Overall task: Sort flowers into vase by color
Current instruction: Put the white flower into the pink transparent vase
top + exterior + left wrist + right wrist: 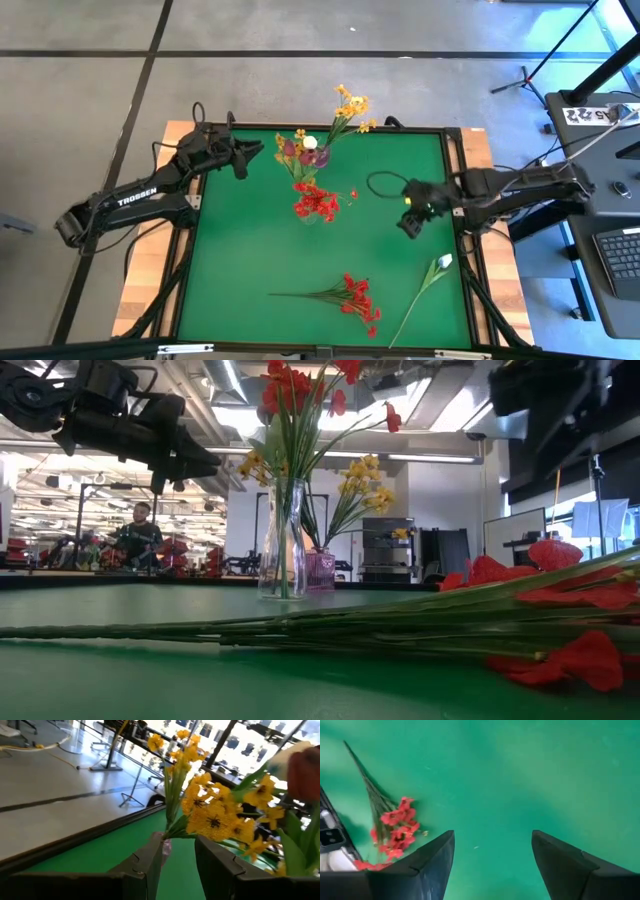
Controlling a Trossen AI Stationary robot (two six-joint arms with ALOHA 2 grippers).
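Observation:
Two vases stand on the green table. A clear vase (309, 212) (282, 545) holds red sprays. A pink vase (320, 157) (320, 570) behind it holds yellow-orange sprays (210, 815), a white bud (310, 142) and dark red-pink buds. A red spray (350, 296) (395, 827) and a white bud on its stem (432, 277) lie flat near the near edge. My left gripper (255, 152) (177, 847) hovers open just left of the pink vase. My right gripper (408, 225) (492, 840) hangs open over bare table, right of the clear vase.
A raised black frame (455, 190) borders the table. Bare green surface lies between the vases and the lying flowers. A cable loop (385, 185) trails by the right arm. A desk with a keyboard (620, 255) stands to the right. A person (135, 530) sits in the room beyond.

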